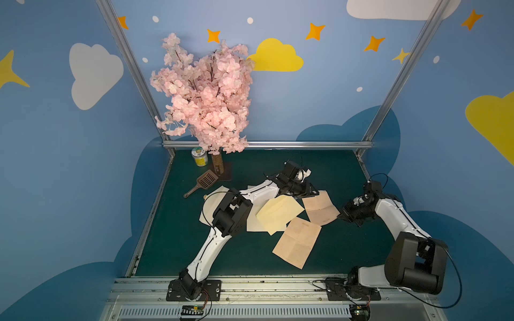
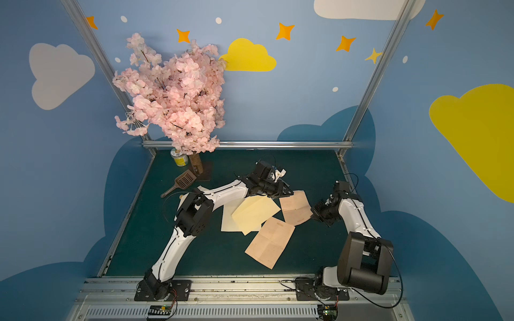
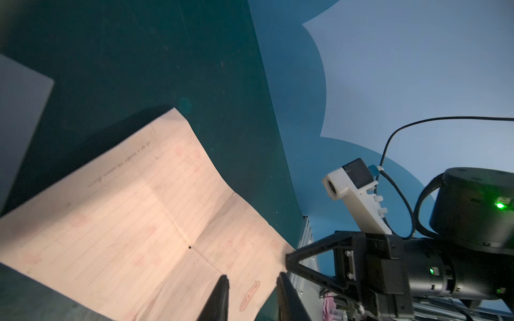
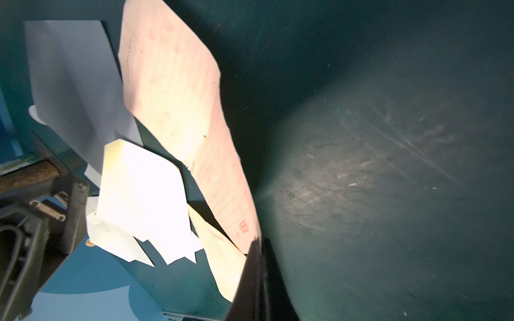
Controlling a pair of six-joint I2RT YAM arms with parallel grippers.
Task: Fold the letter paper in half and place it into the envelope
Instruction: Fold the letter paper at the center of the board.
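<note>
A pink lined letter paper with fold creases lies on the green mat right of centre, in both top views. My left gripper is at its far corner. In the left wrist view the left gripper stands open, its two fingers a short way apart astride the sheet's stamped corner. My right gripper is shut on the sheet's right corner, which curls up a little. Its closed fingertips show in the right wrist view. A cream envelope lies just left of the sheet.
A second pink sheet lies nearer the front. More cream envelopes sit partly under the left arm. At the back left stand a pink blossom tree, a can and a brown scoop.
</note>
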